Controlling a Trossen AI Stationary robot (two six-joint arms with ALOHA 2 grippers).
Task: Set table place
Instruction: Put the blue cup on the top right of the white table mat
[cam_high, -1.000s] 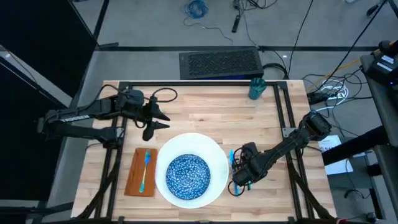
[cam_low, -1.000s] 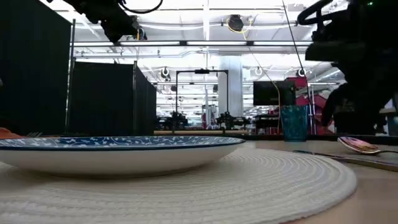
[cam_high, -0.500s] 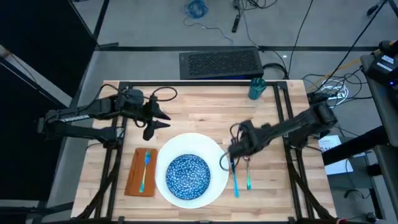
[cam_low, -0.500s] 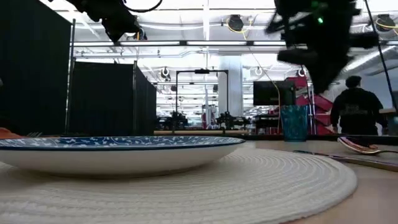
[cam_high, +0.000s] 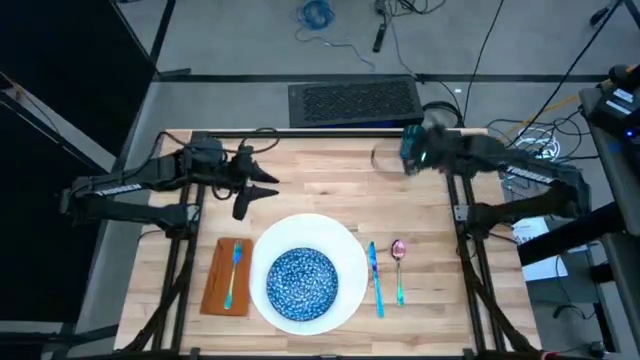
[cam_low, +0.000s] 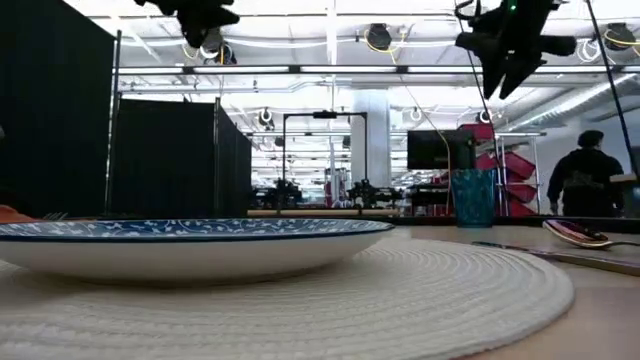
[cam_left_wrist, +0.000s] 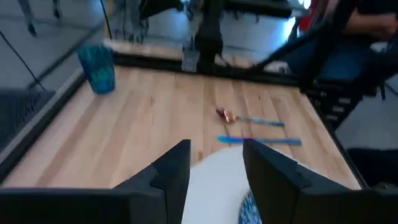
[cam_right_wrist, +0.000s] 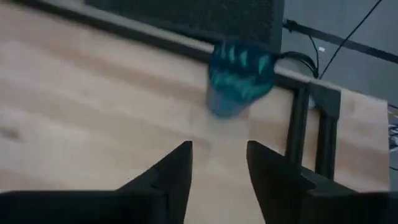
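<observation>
My right gripper (cam_right_wrist: 217, 163) hovers with its jaws parted and empty near the far right corner of the light wooden bench (cam_high: 330, 185), just beside the small teal cup (cam_high: 412, 141) standing there. My left gripper (cam_left_wrist: 214, 163) waits above the far left part of the bench, its jaws likewise spread and holding nothing. Along the near edge lie the orange cloth napkin (cam_high: 216, 277) bearing a light-blue fork (cam_high: 233, 272), the large white round placemat (cam_high: 345, 245) carrying the blue speckled plate (cam_high: 302, 283), then a light-blue knife (cam_high: 375, 278) and a spoon (cam_high: 398, 268)
</observation>
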